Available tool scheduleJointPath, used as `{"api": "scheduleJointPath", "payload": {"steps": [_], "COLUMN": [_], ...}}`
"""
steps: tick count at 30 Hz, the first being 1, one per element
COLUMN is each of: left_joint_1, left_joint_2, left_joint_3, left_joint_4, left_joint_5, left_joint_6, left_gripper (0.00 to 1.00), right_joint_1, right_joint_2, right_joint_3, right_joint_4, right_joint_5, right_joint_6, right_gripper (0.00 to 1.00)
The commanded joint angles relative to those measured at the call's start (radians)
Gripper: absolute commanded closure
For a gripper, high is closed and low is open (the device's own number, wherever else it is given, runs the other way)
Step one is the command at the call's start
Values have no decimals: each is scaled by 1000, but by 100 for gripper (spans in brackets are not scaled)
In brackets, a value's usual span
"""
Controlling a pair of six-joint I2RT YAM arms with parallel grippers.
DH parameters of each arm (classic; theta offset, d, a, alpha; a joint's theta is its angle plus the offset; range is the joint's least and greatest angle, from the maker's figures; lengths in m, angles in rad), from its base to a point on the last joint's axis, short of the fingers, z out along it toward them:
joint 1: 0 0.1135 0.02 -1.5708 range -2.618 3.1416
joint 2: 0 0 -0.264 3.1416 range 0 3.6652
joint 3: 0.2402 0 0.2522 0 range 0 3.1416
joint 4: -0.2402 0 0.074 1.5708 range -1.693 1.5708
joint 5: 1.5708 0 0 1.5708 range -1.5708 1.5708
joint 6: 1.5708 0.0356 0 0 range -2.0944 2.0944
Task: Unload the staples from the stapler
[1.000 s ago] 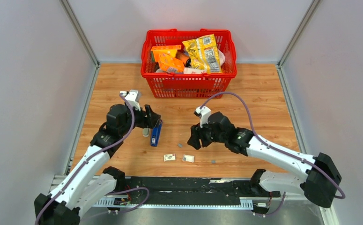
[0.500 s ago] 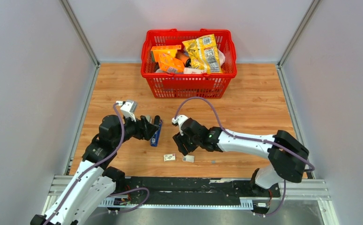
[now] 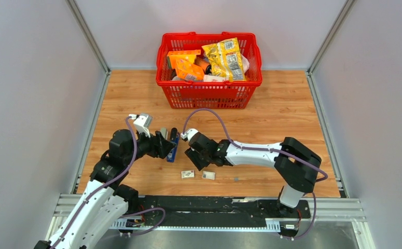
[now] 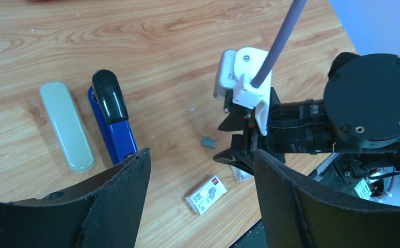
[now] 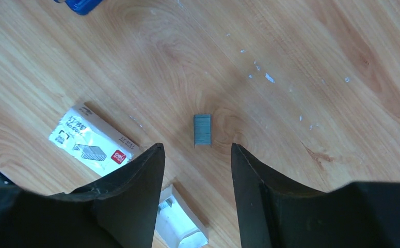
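While the right jaws stand apart, the staples (image 5: 202, 129) lie on the tabletop (image 5: 316, 62) beyond their tips, in line with the gap. The left jaws gape wide.

White-shelled arms (image 3: 255, 154), black joints (image 3: 297, 166), black left hand (image 4: 200, 155), right hand (image 5: 196, 147), purple cables (image 4: 285, 31)

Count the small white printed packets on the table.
2. The left packet lies on the near side of the blue stapler; the right packet lies just beside it, apart. Others may be hidden from these views.
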Motion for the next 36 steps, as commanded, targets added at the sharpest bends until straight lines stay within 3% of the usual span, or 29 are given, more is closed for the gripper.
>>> {"api": "scheduleJointPath", "payload": {"steps": [1,15,24,36], "left_joint_1": [4,4,4,4], "left_joint_2": [-10,-2,0,3], "left_joint_3": [-6,-13,-14,-11], "left_joint_4": [6,23,23,20], "left_joint_5": [12,15,20,23], "left_joint_6": [24,27,29,27], "left_gripper": [21,21,20,20], "right_joint_1": [8,8,8,10], "right_joint_2": [32,94,108,106], "right_joint_3": [49,79,79,79], "right_joint_4": [7,5,7,0], "right_joint_5": [41,51,41,41], "right_joint_6": [-4,-9,-1,2], "right_gripper": [48,63,64,77]}}
